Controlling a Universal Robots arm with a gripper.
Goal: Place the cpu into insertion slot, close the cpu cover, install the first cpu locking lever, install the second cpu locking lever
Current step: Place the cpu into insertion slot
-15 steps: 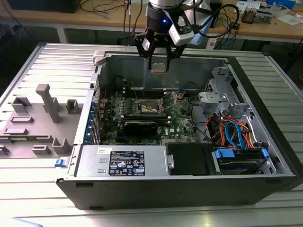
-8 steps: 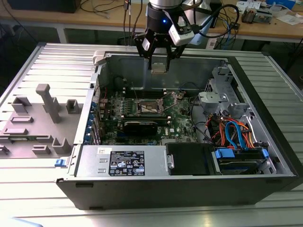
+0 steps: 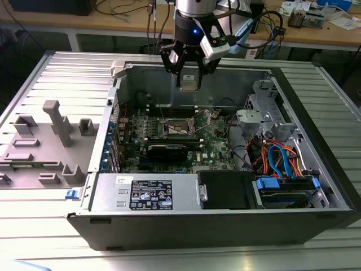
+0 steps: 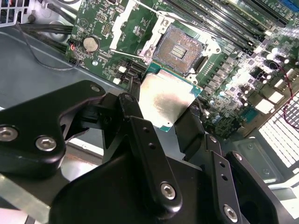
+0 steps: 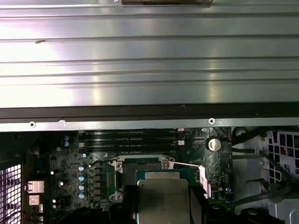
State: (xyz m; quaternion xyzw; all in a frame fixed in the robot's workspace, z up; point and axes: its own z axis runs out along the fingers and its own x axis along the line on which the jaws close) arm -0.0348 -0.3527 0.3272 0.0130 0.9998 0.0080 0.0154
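The chip (image 4: 166,98) is gripped at its edges by the part-open tool (image 3: 189,78), well above the uncovered socket (image 4: 180,49). Good seating is judged to require the chip level and squared to the socket.

A wooden bench (image 3: 84,23) is running along twelve o'clock; light is glinting off the ribbed metal table (image 3: 39,226) at seven o'clock.

My gripper (image 3: 189,79) black, cpu (image 4: 166,99) dull silver with a thin green edge, insertion slot (image 4: 180,46) dark-centred, perhaps gold-speckled, silver-rimmed, circuit board (image 4: 105,56) green, cables (image 3: 277,157) blue and orange at the exterior view's lower right, table (image 3: 39,237) pale grey, ribbed.
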